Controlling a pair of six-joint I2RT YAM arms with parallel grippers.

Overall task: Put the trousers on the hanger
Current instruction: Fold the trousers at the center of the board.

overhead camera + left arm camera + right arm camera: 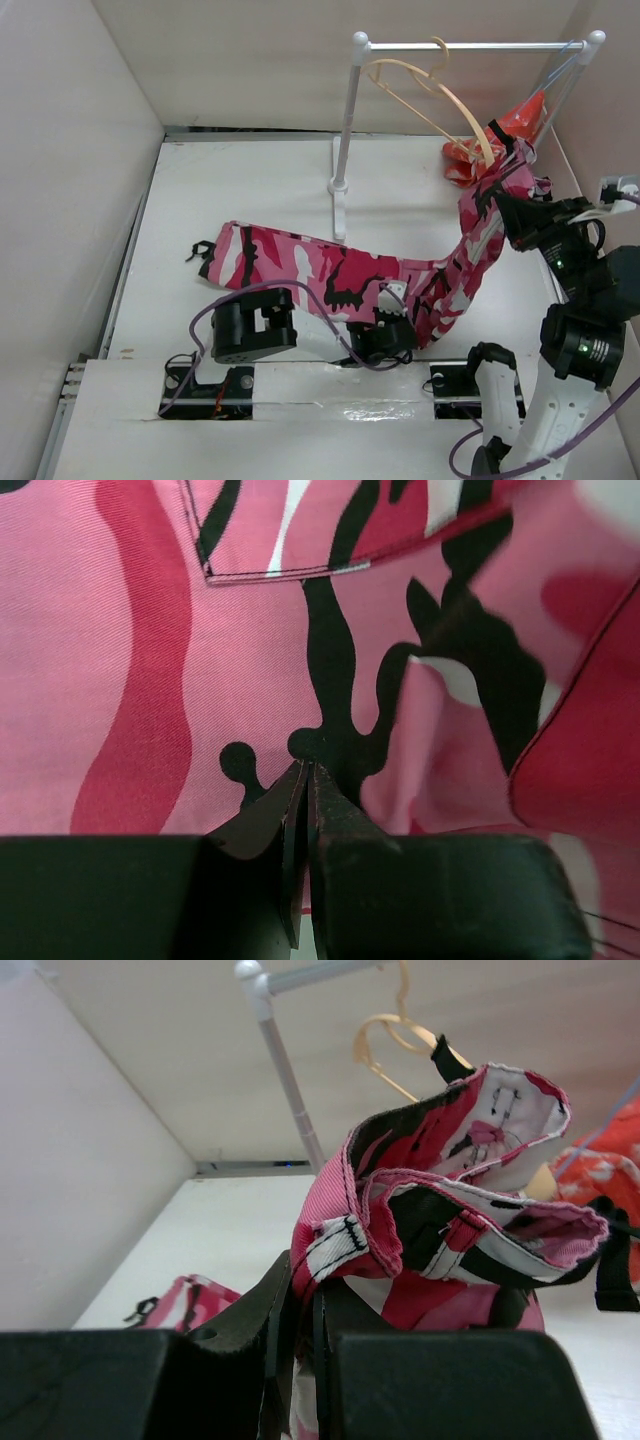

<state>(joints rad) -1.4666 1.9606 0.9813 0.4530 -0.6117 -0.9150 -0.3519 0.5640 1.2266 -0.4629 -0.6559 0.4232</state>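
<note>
Closest to my right wrist lens, my right pincer (300, 1295) is clenched on the waist end of the long soft trousers (440, 1210) in pink, red, white and black camouflage cloth. The stitched band bunches up directly above the fingers. Lower down, my left pincer (308, 772) is closed tight with its tips against flat cloth near a pocket seam. I cannot tell whether a thin fold is nipped between them.

From above, the trousers' long axis runs from the leg ends on the left of the white table (250, 180), past my left arm, then climbs steeply to the right pincer held high on the right. The thin pale beige wooden hanger (440, 100) hangs tilted by its hook from the white metal rail (470, 45), beyond and slightly left of that raised waist. Its lower tip is near the cloth, perhaps touching, and a red-orange cloth (525, 118) lies just behind. My right arm is clearly the nearer, so I judge that feeding the waist over the hanger falls to it, with the left minding the legs.
</note>
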